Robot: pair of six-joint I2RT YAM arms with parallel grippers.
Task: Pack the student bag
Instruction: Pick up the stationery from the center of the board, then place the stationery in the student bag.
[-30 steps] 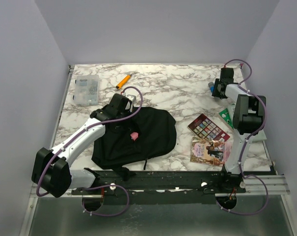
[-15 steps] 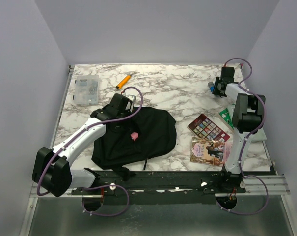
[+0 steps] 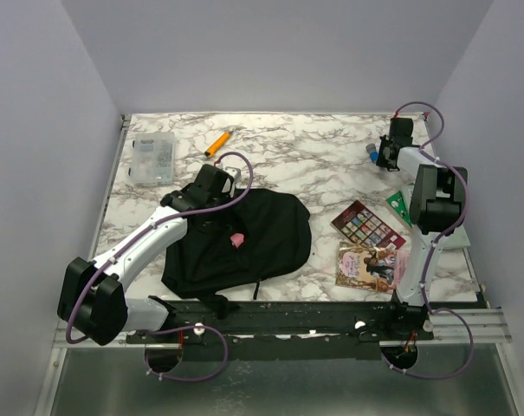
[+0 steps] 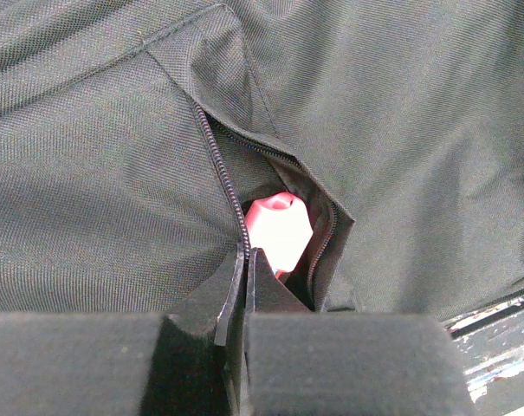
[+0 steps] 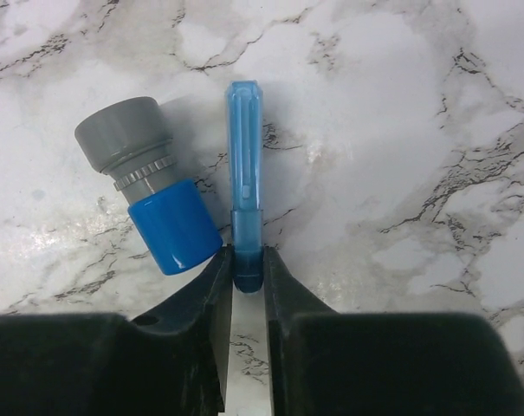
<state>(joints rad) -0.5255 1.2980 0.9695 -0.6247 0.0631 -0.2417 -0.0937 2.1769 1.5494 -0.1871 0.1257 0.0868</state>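
Black bag (image 3: 244, 238) lies near-left on the table (image 3: 322, 156) — left fingers (image 4: 216, 302) pinched shut on its zip edge. At the far-right corner the right fingers (image 5: 208, 290) nip the pen (image 5: 243, 165) by its very end: it may pivot out on lifting, or set the tube (image 5: 153, 204) beside it rolling.

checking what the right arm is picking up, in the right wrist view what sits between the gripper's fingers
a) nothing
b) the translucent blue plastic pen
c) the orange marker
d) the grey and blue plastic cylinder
b: the right gripper has its fingers pressed against both sides of the near end of the translucent blue plastic pen, while the grey and blue plastic cylinder lies beside it on the marble table, outside the fingers.
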